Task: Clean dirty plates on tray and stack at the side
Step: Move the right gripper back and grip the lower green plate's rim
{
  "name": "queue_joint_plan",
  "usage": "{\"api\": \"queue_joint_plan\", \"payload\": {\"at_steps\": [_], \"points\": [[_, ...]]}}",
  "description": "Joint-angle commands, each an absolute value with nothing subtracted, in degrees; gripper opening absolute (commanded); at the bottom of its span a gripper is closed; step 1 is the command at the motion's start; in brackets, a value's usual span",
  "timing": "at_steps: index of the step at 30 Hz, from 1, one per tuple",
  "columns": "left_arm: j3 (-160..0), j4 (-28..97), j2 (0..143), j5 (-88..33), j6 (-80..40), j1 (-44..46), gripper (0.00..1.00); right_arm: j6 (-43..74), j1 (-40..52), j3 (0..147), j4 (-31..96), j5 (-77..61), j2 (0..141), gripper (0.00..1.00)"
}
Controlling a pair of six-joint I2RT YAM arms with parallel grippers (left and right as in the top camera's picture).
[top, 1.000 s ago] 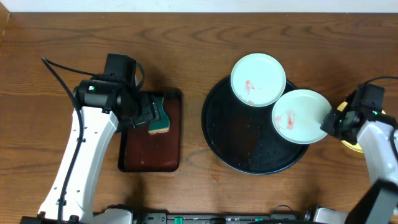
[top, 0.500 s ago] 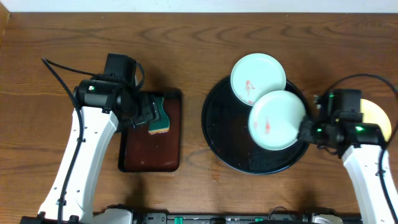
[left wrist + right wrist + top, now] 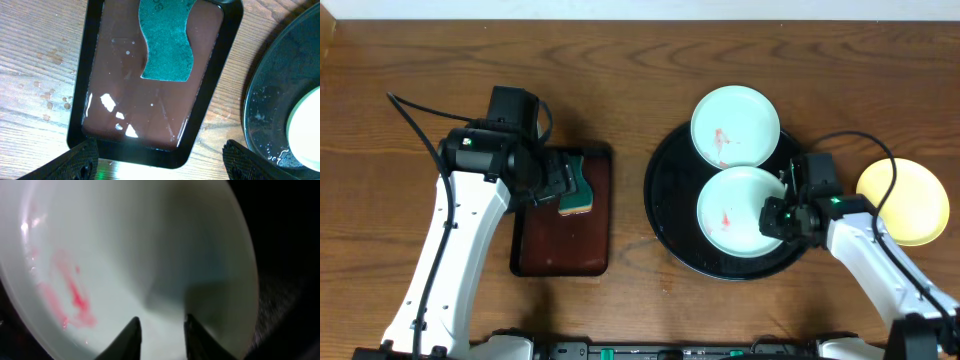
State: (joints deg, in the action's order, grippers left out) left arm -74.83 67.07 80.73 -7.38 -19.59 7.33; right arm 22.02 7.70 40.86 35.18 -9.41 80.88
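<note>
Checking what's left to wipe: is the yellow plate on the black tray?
No: in the overhead view the yellow plate lies on the bare wood right of the tray, outside its rim.
</note>
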Motion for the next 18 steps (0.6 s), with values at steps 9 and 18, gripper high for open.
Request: {"api": "queue_joint_plan", "payload": {"at_steps": [9, 18], "points": [[-75.1, 67.2, 80.5, -7.5, -19.6, 7.1, 0.80, 11.1, 3.3, 46.5, 37.9, -2.4, 81.4, 0.30], [-75.1, 67.2, 80.5, -7.5, -19.5, 7.1, 0.80, 10.7, -0.2, 44.7, 39.7, -5.2, 87.6, 0.29]]}}
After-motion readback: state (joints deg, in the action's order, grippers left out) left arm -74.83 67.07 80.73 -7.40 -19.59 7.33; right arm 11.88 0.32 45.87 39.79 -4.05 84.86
